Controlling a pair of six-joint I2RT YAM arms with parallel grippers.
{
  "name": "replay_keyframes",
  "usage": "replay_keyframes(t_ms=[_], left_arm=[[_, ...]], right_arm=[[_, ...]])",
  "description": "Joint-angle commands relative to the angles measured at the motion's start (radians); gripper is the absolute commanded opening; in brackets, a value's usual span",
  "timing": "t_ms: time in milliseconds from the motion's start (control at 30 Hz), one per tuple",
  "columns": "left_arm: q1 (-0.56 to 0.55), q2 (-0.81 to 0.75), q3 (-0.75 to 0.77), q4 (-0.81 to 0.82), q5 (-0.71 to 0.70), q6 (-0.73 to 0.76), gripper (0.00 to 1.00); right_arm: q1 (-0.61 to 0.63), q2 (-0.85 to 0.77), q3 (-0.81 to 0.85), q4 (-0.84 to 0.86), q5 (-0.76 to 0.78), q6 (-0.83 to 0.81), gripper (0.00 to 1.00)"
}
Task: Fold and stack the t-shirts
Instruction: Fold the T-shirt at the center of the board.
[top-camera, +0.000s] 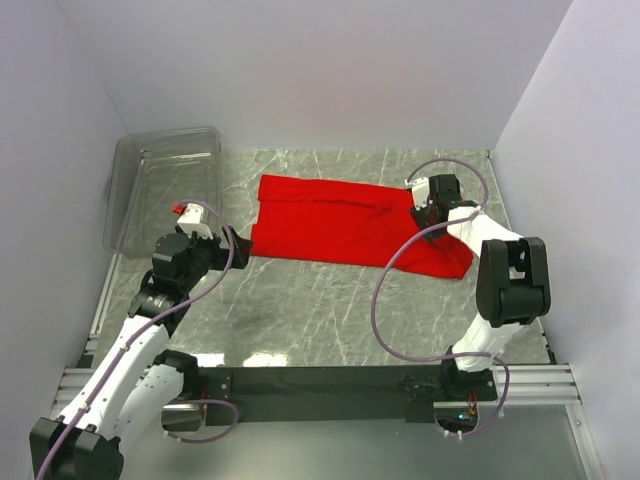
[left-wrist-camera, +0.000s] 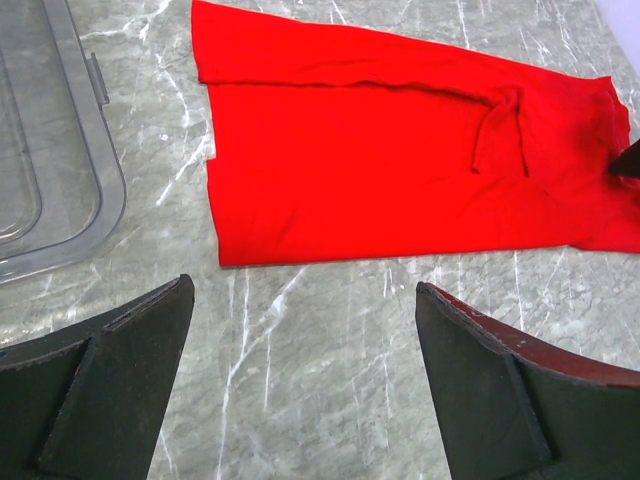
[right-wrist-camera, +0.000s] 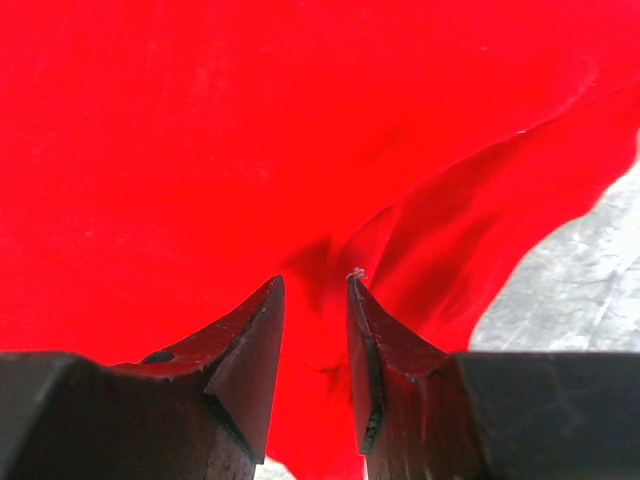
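left gripper (left-wrist-camera: 305, 290) spread wide, nothing in it, hovering over marble table (left-wrist-camera: 320, 400). red t-shirt (left-wrist-camera: 380, 170) flat just ahead of it, clear bin (left-wrist-camera: 105, 170) ahead-left. right gripper (right-wrist-camera: 315, 282) down on cloth, jaws nearly together, fold bunched between tips. real pinch or not, can't tell

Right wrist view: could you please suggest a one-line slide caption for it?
Right gripper, jaws narrow, straddling a raised fold of the red t-shirt on the table.

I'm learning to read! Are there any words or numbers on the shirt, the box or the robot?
None to read. The red t-shirt is plain, the clear bin bears no label, and any marks on the robot arms are too small to tell.
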Motion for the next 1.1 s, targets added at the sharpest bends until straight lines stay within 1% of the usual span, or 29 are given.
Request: replay_keyframes(t_ms=[0,100,267,300,433,567,600,900,933,1067], left_arm=[[0.005,-0.012,-0.001,0.027,0.014,-0.01,0.98],[0.007,-0.003,0.01,0.027,0.015,-0.006,0.98],[0.007,0.008,0.013,0.036,0.02,-0.009,0.98],[0.007,0.008,0.013,0.036,0.022,-0.009,0.98],[0.007,0.009,0.016,0.031,0.022,-0.007,0.98],[0.008,0.008,0.016,0.034,0.023,-0.007,0.98],[0.008,0.008,0.016,0.034,0.025,-0.009,0.98],[0.008,0.003,0.011,0.033,0.023,-0.006,0.98],[0.008,0.003,0.01,0.033,0.023,-0.009,0.98],[0.008,-0.003,0.008,0.031,0.02,-0.009,0.98]], right_arm=[[0.009,0.015,0.002,0.072,0.058,0.015,0.38],[0.011,0.036,0.008,0.08,0.078,0.013,0.37],[0.011,0.05,0.001,0.095,0.098,0.008,0.31],[0.012,0.05,-0.005,0.103,0.099,0.008,0.29],[0.012,0.028,-0.022,0.117,0.114,0.002,0.15],[0.009,0.001,-0.032,0.124,0.119,-0.005,0.12],[0.008,-0.008,-0.033,0.126,0.124,-0.01,0.09],[-0.051,-0.016,0.011,0.085,0.088,-0.011,0.07],[-0.081,-0.012,0.017,0.08,0.082,-0.01,0.07],[-0.115,0.01,0.045,0.046,0.059,0.001,0.06]])
